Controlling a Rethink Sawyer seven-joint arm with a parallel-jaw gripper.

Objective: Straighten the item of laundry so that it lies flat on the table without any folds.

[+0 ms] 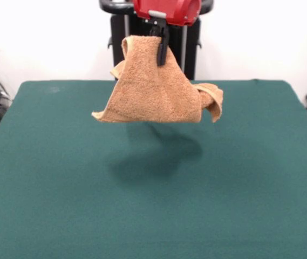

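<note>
Gripping one top fold of the towel, the gripper was clamped on the cloth and held it in the air, clear of the table. The pinch looked narrow, so I judged the towel could slip free, or land bunched if let go from that height, since one corner was curled over at the side. Below it lay only its shadow. The green top was open on every side, its edges well away.
</note>
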